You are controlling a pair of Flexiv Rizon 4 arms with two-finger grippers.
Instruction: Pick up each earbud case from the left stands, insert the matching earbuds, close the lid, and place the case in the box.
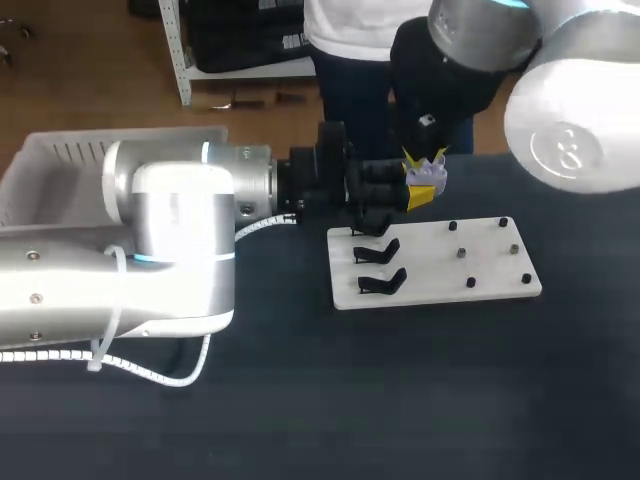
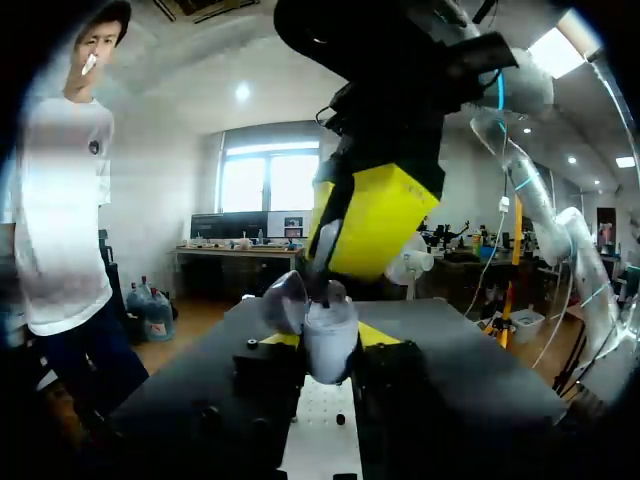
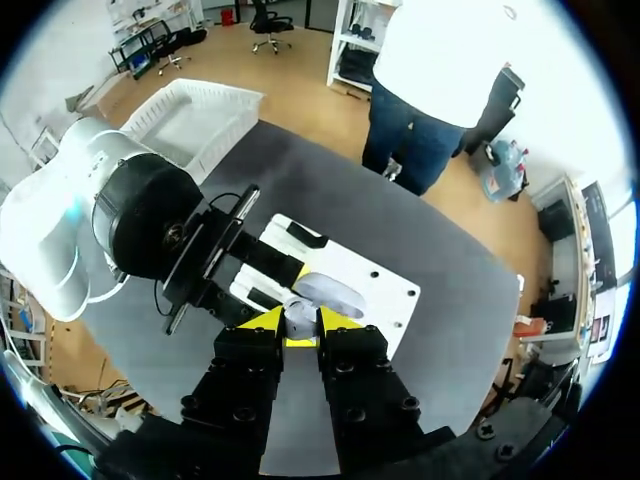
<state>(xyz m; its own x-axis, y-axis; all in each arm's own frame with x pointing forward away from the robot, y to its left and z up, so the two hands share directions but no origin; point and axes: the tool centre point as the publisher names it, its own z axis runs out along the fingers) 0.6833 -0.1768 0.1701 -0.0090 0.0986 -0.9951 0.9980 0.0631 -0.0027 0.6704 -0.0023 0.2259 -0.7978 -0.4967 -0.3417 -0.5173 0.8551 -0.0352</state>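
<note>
A pale lavender earbud case [image 1: 428, 176] with its lid up is held above the far edge of the white board [image 1: 480, 290]. My left gripper [image 1: 405, 190] is shut on its body; the case [image 2: 330, 345] sits between the yellow tips, its lid [image 2: 285, 298] tilted aside. My right gripper [image 1: 424, 158] comes down from above onto the open case. Its yellow fingers [image 2: 375, 220] fill the left wrist view. In the right wrist view the right gripper [image 3: 298, 322] pinches a small white earbud [image 3: 297, 308] just over the case [image 3: 335, 292].
Three black stands [image 1: 380, 253] stand empty on the board's left part, with small black pegs [image 1: 470, 282] on its right part. A white box [image 1: 60, 165] sits at the far left of the dark table, partly hidden by my left arm [image 1: 170, 230].
</note>
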